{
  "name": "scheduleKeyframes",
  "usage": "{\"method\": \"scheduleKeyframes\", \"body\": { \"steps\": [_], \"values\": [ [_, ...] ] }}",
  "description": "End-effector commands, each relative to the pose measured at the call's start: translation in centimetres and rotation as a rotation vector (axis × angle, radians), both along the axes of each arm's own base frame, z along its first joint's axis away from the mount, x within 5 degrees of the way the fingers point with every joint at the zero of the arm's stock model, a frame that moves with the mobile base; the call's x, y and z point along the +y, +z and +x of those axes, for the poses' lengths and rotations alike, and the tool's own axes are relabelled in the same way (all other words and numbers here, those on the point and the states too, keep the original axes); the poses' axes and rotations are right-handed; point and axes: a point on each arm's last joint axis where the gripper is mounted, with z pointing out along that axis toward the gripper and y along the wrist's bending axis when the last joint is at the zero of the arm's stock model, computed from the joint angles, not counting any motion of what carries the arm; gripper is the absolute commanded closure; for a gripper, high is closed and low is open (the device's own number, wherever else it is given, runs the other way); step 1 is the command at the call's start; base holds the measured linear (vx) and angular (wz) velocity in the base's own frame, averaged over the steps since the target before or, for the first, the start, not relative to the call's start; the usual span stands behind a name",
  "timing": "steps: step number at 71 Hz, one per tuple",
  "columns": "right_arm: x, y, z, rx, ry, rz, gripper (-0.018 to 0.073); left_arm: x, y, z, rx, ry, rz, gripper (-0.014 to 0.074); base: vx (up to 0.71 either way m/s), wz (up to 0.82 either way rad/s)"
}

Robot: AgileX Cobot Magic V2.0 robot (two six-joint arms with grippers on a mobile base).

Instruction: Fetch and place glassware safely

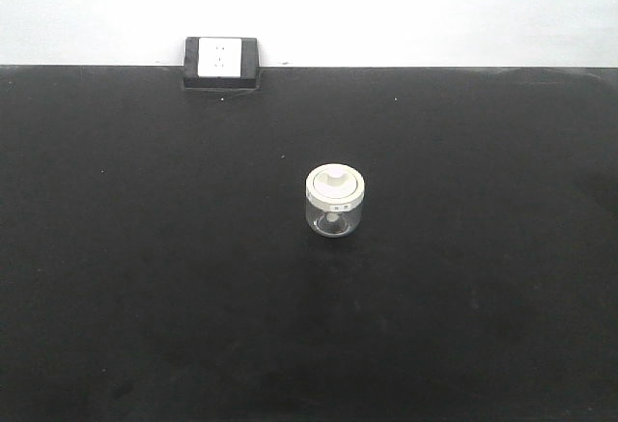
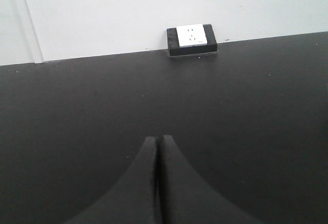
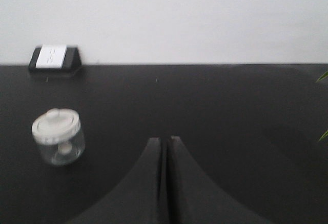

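Note:
The glassware (image 1: 335, 201) is a small squat clear jar with a cream-white lid and a central knob. It stands upright near the middle of the black table (image 1: 145, 277). In the right wrist view the glassware (image 3: 57, 136) sits to the left of and a little beyond my right gripper (image 3: 164, 140), which is shut with nothing in it. My left gripper (image 2: 157, 138) is shut too and holds nothing; the jar is out of its view. Neither gripper shows in the exterior view.
A white socket in a black housing (image 1: 221, 62) sits at the table's far edge against the white wall; it also shows as the socket (image 2: 191, 40) and the socket (image 3: 54, 58). Green leaf tips (image 3: 323, 75) poke in at the far right.

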Motion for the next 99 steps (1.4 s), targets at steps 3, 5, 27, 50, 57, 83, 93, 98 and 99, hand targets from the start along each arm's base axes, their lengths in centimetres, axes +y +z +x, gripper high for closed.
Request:
{"method": "scheduleKeyframes", "body": {
  "steps": [3, 5, 27, 50, 57, 83, 93, 98, 99],
  "values": [
    [0.4, 0.8, 0.4, -0.022, 0.049, -0.061, 0.0563, -0.1, -0.3, 0.1, -0.053, -0.013, -0.015, 0.0603, 0.0, 0.0],
    [0.4, 0.8, 0.5, -0.018, 0.043, -0.054, 0.0563, -0.1, -0.3, 0.1, -0.053, -0.013, -0.015, 0.0603, 0.0, 0.0],
    [-1.2, 0.3, 0.4, -0.029, -0.143, -0.004, 0.0563, -0.1, -0.3, 0.1, -0.053, -0.013, -0.015, 0.0603, 0.0, 0.0],
    [-1.0, -4.6, -1.6, -0.14, -0.136, 0.01, 0.0563, -0.1, -0.3, 0.1, -0.052, -0.013, -0.015, 0.0603, 0.0, 0.0],
    [-1.0, -5.7, -2.1, -0.165, -0.136, 0.01, 0.0563, -0.1, -0.3, 0.1, -0.052, -0.013, -0.015, 0.0603, 0.0, 0.0],
    [-0.9, -9.6, -2.8, -0.237, -0.13, 0.022, 0.0563, -0.1, -0.3, 0.1, -0.052, -0.013, -0.015, 0.0603, 0.0, 0.0],
    [-0.9, -9.5, -2.8, -0.245, -0.129, 0.02, 0.0563, -0.1, -0.3, 0.1, -0.052, -0.013, -0.015, 0.0603, 0.0, 0.0],
    [-0.9, -9.5, -2.8, -0.245, -0.129, 0.02, 0.0563, -0.1, -0.3, 0.1, -0.052, -0.013, -0.015, 0.0603, 0.0, 0.0],
    [-0.9, -9.5, -2.8, -0.245, -0.129, 0.02, 0.0563, -0.1, -0.3, 0.1, -0.052, -0.013, -0.015, 0.0603, 0.0, 0.0]
  ]
}}
